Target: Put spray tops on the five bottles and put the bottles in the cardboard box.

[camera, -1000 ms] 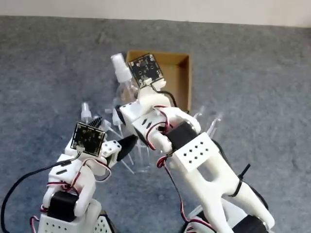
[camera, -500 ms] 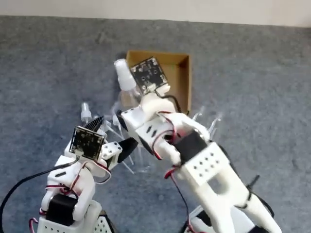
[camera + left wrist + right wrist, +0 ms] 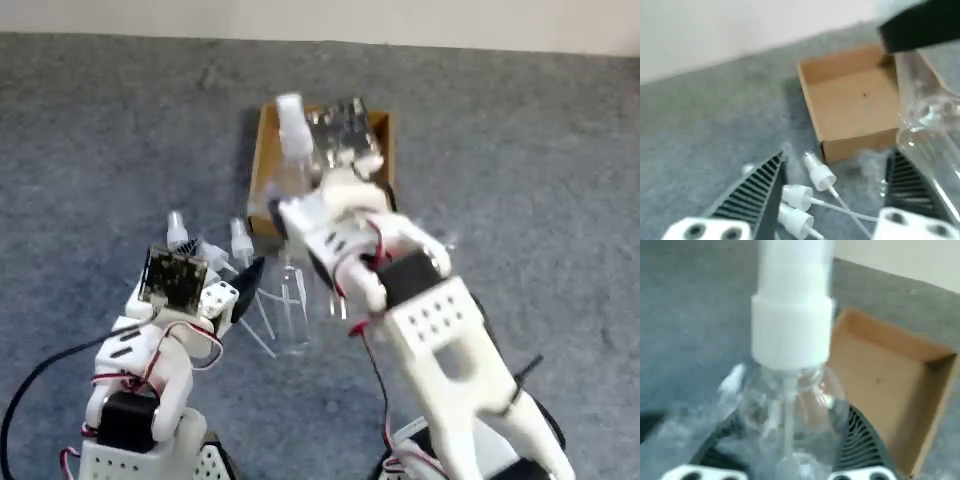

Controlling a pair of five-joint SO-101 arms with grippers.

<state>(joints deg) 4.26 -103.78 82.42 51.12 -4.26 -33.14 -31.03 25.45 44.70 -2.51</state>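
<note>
We see the right claw (image 3: 790, 445) closed on a clear bottle (image 3: 790, 407). Its ribbed black fingers (image 3: 860, 440) press the body from both sides. A white spray top (image 3: 791, 315) sits on the bottle's neck, with its tube running down inside.

From the high view, this bottle hangs over the 9 o'clock side of the cardboard box (image 3: 262, 165), with its top pointing toward 12 o'clock. We cannot tell whether the bottle's base touches the box floor. The box lies at 12 o'clock on the grey surface (image 3: 520, 150), and the floor we can see inside it is bare brown card.

The left claw (image 3: 836, 162) stands wide open and holds nothing. It is low over the surface at about 7 o'clock from the box, with its jaws facing the box. Past its fingers (image 3: 760, 192) lie three loose spray tops (image 3: 819, 175) with their thin tubes trailing, just beside the near wall of the box.

In the high view, these tops sit at 12 o'clock from the left claw. Clear bottles without tops (image 3: 292, 310) stand just at 3 o'clock from it, between the two arms. We cannot count them surely. The right arm (image 3: 440, 330) comes in from 5 o'clock and the left arm (image 3: 150, 360) from 7 o'clock.
</note>
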